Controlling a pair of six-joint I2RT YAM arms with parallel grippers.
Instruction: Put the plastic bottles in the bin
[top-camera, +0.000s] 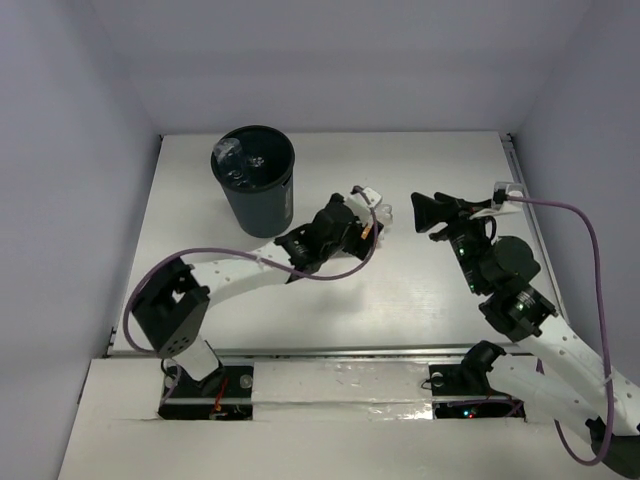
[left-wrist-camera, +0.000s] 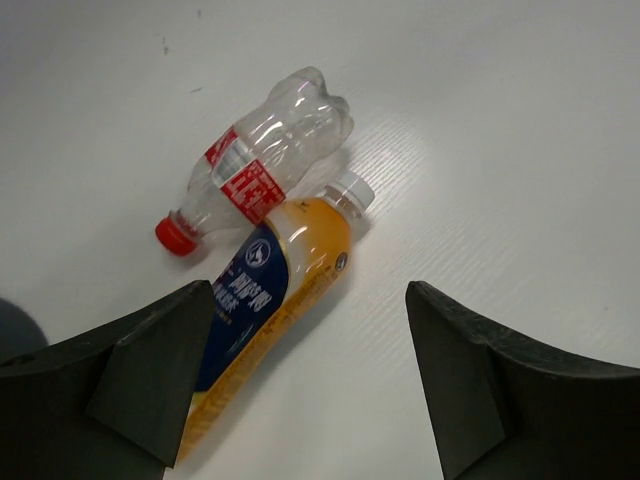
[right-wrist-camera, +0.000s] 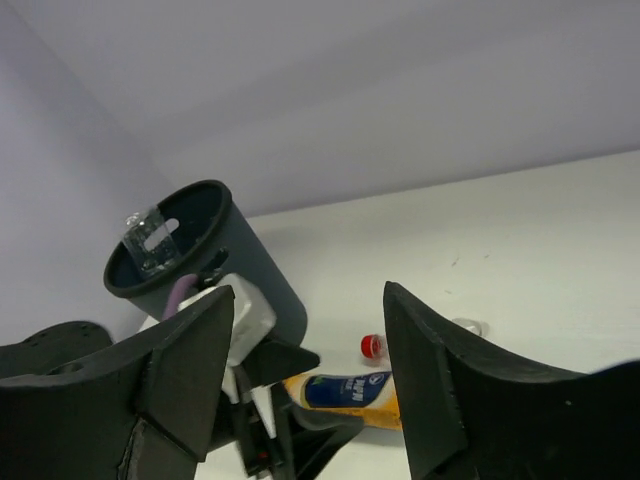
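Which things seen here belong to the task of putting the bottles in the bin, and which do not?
Belong to the job:
orange bottle
red-capped bottle
clear bottle in the bin
bin

Not part of it:
purple cable
table

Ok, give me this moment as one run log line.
left claw: open, over orange bottle | right claw: open, empty | red-capped bottle: lying, touching orange bottle | bin: upright, clear bottle inside

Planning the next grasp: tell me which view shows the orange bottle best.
Left wrist view: the orange bottle lies almost whole, white cap and blue label clear, against the red-capped bottle. The right wrist view shows only its labelled middle, low in frame; from the top, the left arm hides most of it.
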